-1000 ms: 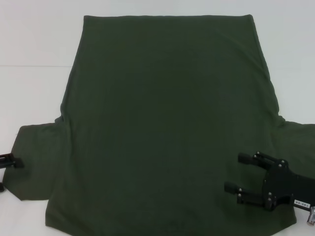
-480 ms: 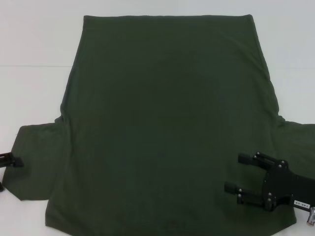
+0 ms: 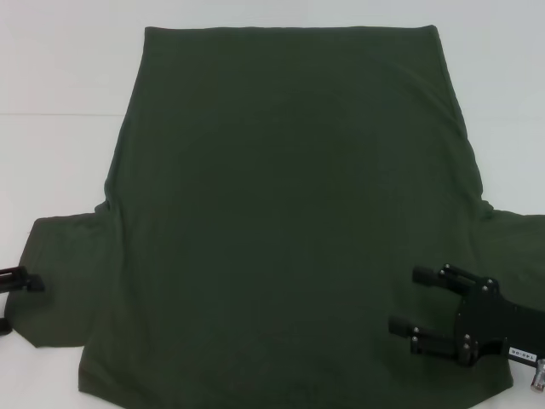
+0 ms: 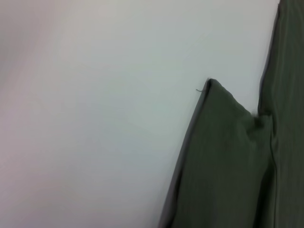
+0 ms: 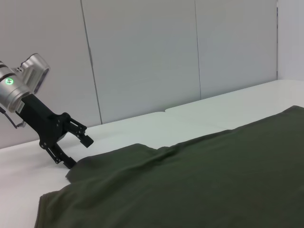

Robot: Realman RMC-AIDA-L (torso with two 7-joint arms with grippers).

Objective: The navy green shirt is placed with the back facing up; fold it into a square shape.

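Note:
The navy green shirt [image 3: 281, 213] lies spread flat on the white table, hem at the far end and sleeves out to both sides near me. My right gripper [image 3: 407, 300] is open over the shirt's near right part, fingers pointing toward the shirt's middle. At the outer edge of the left sleeve [image 3: 64, 277] my left gripper [image 3: 12, 302] is open; the right wrist view shows this left gripper [image 5: 78, 151] with its lower finger close to the sleeve's edge. In the left wrist view the sleeve's corner [image 4: 213, 95] lies on the bare table.
The white table [image 3: 60, 77] surrounds the shirt on the left, right and far sides. A grey panelled wall [image 5: 142, 57] stands behind the table's far edge in the right wrist view.
The left gripper's visible finger has shifted very slightly at the sleeve's edge. The right gripper and the shirt have not moved.

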